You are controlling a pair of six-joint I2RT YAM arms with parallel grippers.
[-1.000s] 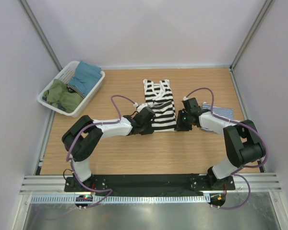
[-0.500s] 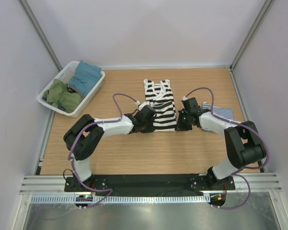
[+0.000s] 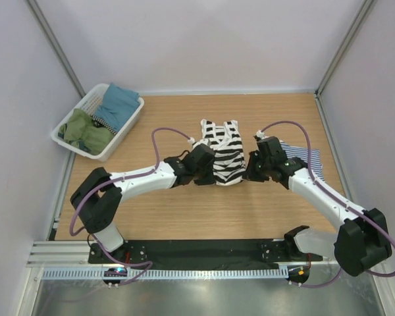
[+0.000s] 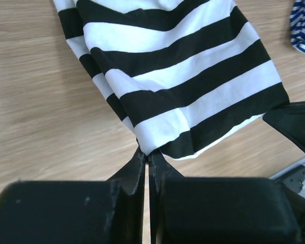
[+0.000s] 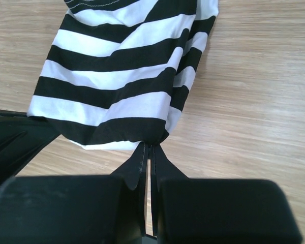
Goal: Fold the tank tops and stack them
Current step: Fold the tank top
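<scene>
Black-striped tank top (image 3: pixel 225 153) | hem corners nipped: left pincer (image 4: pixel 147 155), right pincer (image 5: pixel 150 150)

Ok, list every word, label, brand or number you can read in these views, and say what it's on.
None: no view shows readable text.
On the broad-striped tank top: stripes only, no tag or print showing.
On the thin-striped tank top: stripes only.
On the white basket: no lettering visible.
On the left gripper and the right gripper: plain black, no markings.
</scene>
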